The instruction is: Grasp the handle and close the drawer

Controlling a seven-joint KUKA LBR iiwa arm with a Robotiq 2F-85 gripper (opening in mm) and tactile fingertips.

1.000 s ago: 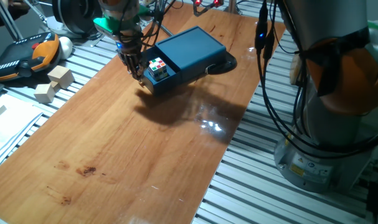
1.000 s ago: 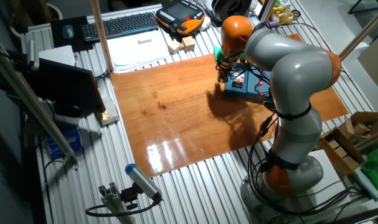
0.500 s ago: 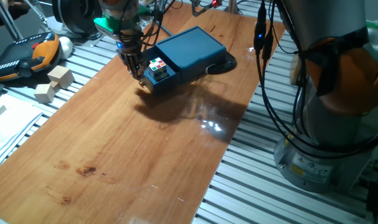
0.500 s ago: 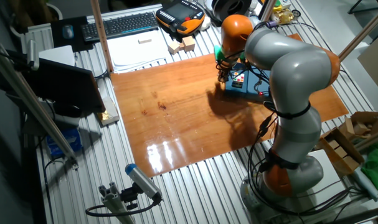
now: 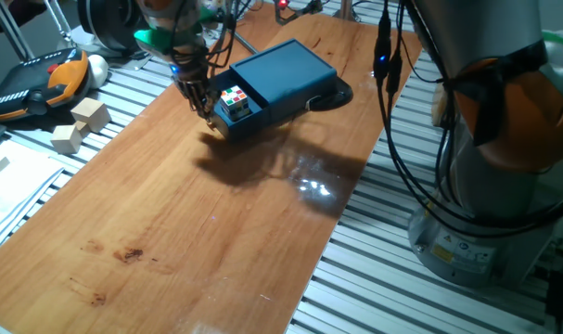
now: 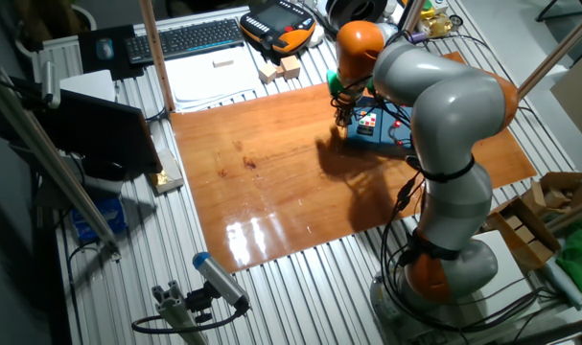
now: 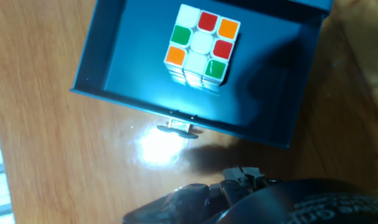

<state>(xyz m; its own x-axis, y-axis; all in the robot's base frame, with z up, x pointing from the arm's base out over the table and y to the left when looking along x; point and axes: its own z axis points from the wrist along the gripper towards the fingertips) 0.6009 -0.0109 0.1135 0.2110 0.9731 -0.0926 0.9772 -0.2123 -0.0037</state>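
The dark teal drawer (image 7: 129,65) stands pulled out of its matching flat box (image 5: 283,70), with a multicoloured puzzle cube (image 7: 198,45) lying inside it. The handle (image 7: 179,128), a tiny pale knob, sticks out from the middle of the drawer's front wall. In the hand view my gripper (image 7: 241,178) shows at the bottom edge, just in front of the knob and to its right, with nothing between the fingers, which look pressed together. From the fixed view the gripper (image 5: 203,104) hangs at the open drawer's (image 5: 249,121) left front corner, beside the cube (image 5: 235,100).
The box rests on a wooden board (image 5: 198,232) laid over a slatted metal table. Pale wooden blocks (image 5: 80,125) and an orange-black pendant (image 5: 35,83) lie off the board's left. The arm's base (image 5: 485,186) and cables stand at the right. A keyboard (image 6: 190,38) lies far back.
The arm's wrist has shifted very slightly to the left. The drawer and the cube have not moved.
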